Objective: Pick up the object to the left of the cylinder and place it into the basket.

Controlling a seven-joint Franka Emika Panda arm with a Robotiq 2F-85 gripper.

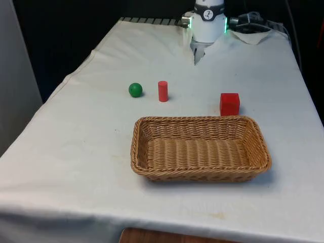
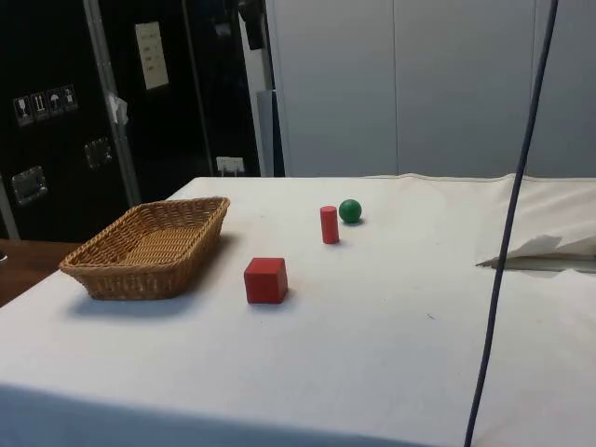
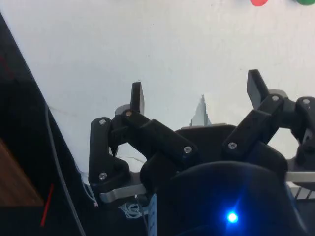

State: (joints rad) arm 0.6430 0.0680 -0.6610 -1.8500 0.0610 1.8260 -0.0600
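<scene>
**A:** So where's everything sitting? I spot the green ball (image 1: 135, 90) left of centre in the front view, upper-middle of the frame, on the white cloth (image 1: 76, 152).

**B:** Yep, and the red cylinder (image 1: 162, 91) stands upright just to its right there, close but not touching. In the side view they swap: ball (image 2: 350, 210) a bit right of the cylinder (image 2: 329, 224), both near the middle of the frame.

**A:** Anything crowding it?

**B:** Not really. The red cube (image 1: 229, 104) is off toward the right of the front view, right behind the far rim of the wicker basket (image 1: 152, 167). Basket fills the lower-middle of that frame and has nothing in it. Side view puts the basket (image 2: 102, 270) at centre-left and the cube (image 2: 265, 280) just right of it.

**A:** And the gripper (image 3: 197, 96)?

**B:** Wrist view has both fingers (image 3: 137, 97) spread wide, nothing between them, just bare cloth underneath. The ball (image 3: 306, 2) and cylinder (image 3: 259, 2) barely peek in at the top right edge of that frame. There's also a dark cable (image 2: 507, 251) running down the right side of the side view.
</scene>
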